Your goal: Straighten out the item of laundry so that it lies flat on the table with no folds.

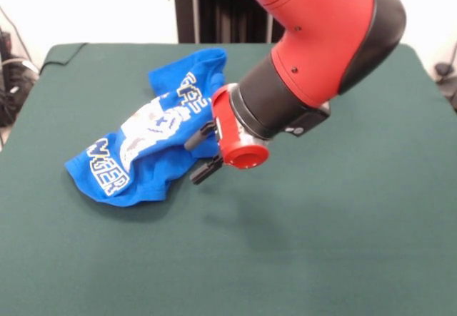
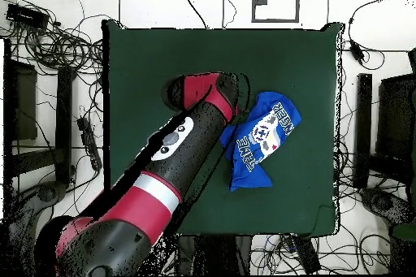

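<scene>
Front view: the blue T-shirt [image 1: 150,141] lies crumpled left of centre on the green table [image 1: 321,245], bunched into a long diagonal heap that runs from the lower left toward the upper middle of the frame, its white lettering and controller print broken by folds. The red and black arm enters from the top right and angles down and leftward, so that the gripper [image 1: 203,153] sits at the shirt's right-hand edge. Two dark fingers [image 1: 197,139] project toward the cloth with a visible gap between them; they appear parted and hold nothing, though whether the tips already touch the fabric cannot be told. In the overhead view the shirt [image 2: 258,140] lies right of centre on the table [image 2: 146,62], and the arm crosses from the lower left with its end meeting the shirt's left margin; the gripper itself is hidden beneath the wrist there. Judged stage: the approach to a first grasp, the garment being wholly unflattened. The next move would call for closing on a single layer at the edge nearest the fingers, then drawing it outward, away from the heap, to open the folds.
</scene>
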Available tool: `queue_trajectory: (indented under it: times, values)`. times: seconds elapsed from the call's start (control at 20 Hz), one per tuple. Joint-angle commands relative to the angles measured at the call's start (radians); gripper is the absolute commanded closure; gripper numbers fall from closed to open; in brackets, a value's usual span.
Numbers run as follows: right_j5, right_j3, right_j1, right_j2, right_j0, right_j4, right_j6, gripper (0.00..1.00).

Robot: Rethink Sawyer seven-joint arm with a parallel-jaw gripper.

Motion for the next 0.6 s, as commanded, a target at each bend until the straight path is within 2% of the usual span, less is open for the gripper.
queue_trajectory:
  times: [0.05, 0.2, 0.6]
  values:
    - [0.072, -0.035, 0.000, 0.083, -0.011, -0.027, 0.007, 0.00]
    - [0.080, -0.033, -0.008, 0.082, -0.011, -0.035, -0.001, 0.00]
    - [0.203, -0.068, -0.048, 0.074, -0.014, -0.034, -0.018, 0.00]
